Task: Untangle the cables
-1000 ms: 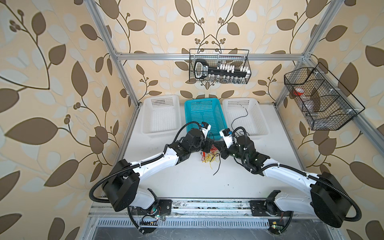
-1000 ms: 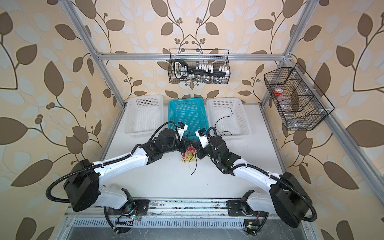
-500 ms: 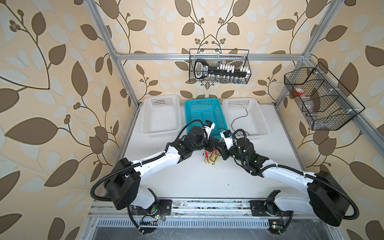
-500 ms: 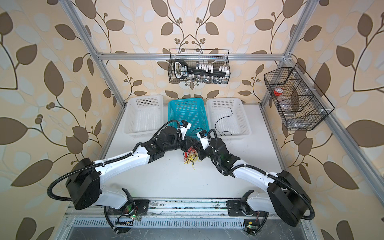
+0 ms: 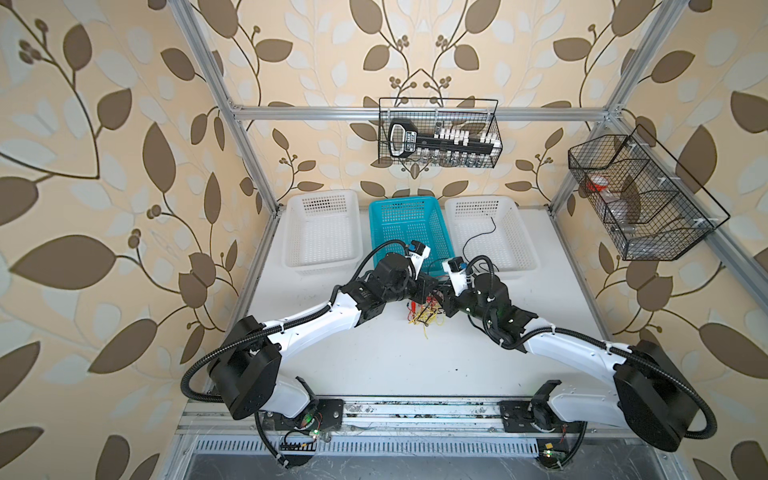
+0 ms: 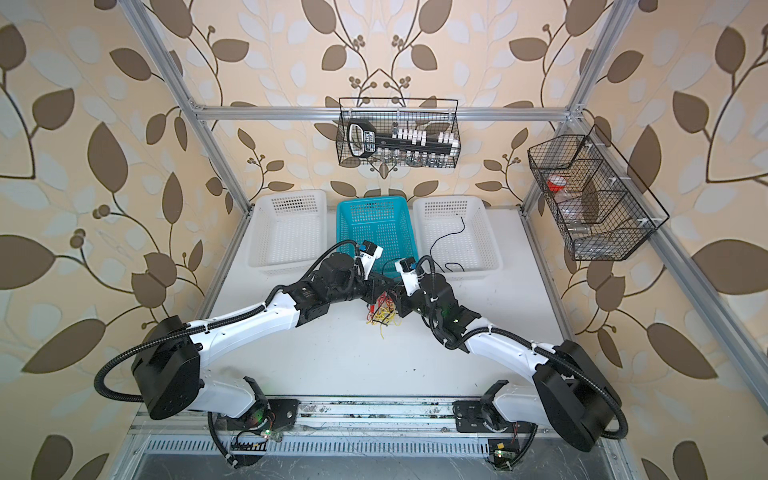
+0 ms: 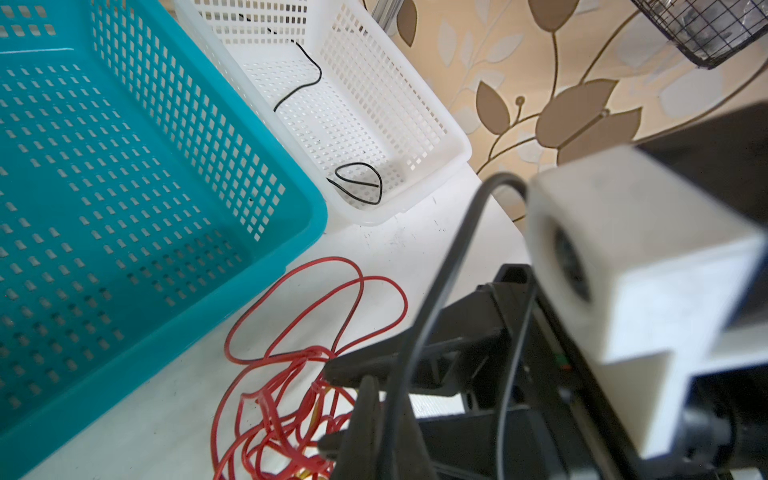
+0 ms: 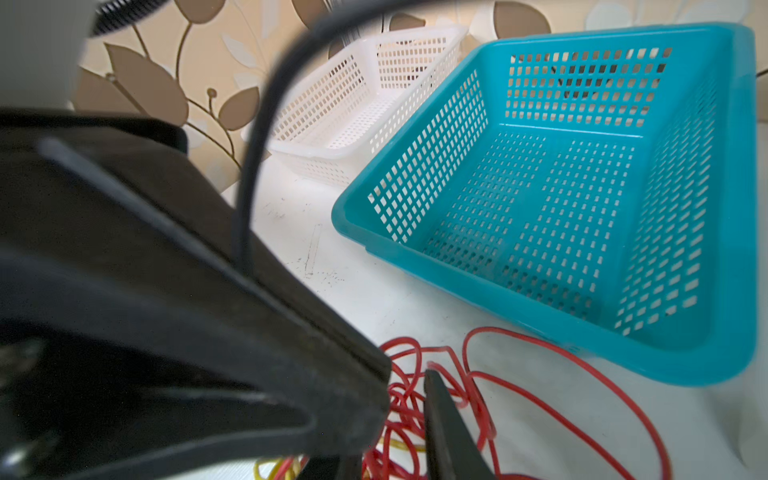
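Both arms reach in from the near corners and meet just near of the teal basket (image 5: 409, 224). Left tool (image 5: 431, 296) clenched; can't tell if it pinches a strand. Right tool (image 5: 442, 305) slightly parted around red strands. Cables (image 5: 424, 318) tangled on the counter (image 5: 374, 365), between the tools.

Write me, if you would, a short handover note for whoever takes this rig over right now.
Left pincer: shut, at the red and yellow cables; grip on a strand unclear.
Right pincer: open, beside them.
Those cables: knotted together on the table, in front of the teal basket.
Done: one black cable lies in a white basket.
To do: part red from yellow.
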`<move>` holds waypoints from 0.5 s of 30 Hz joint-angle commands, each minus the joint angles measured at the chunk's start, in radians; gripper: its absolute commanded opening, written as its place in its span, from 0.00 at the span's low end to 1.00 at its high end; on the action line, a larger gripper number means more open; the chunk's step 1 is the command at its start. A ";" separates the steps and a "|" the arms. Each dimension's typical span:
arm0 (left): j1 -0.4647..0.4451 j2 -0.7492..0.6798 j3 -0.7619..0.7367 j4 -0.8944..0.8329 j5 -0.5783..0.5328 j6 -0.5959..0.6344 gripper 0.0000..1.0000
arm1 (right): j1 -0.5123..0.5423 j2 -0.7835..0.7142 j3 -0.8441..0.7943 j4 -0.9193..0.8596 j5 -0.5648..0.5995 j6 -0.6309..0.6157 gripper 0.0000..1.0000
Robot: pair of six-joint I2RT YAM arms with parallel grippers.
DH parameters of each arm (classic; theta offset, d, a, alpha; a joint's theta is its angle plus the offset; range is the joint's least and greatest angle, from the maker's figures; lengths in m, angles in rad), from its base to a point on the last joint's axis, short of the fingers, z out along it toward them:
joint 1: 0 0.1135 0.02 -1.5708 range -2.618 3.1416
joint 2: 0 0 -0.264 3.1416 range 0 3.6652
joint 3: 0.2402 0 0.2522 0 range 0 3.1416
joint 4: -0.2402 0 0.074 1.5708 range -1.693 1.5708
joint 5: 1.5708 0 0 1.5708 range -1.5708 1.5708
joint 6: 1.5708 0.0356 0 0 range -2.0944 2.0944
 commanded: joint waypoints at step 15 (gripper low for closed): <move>-0.001 0.037 0.045 0.030 0.031 0.003 0.00 | 0.016 -0.031 -0.014 -0.007 -0.113 -0.030 0.30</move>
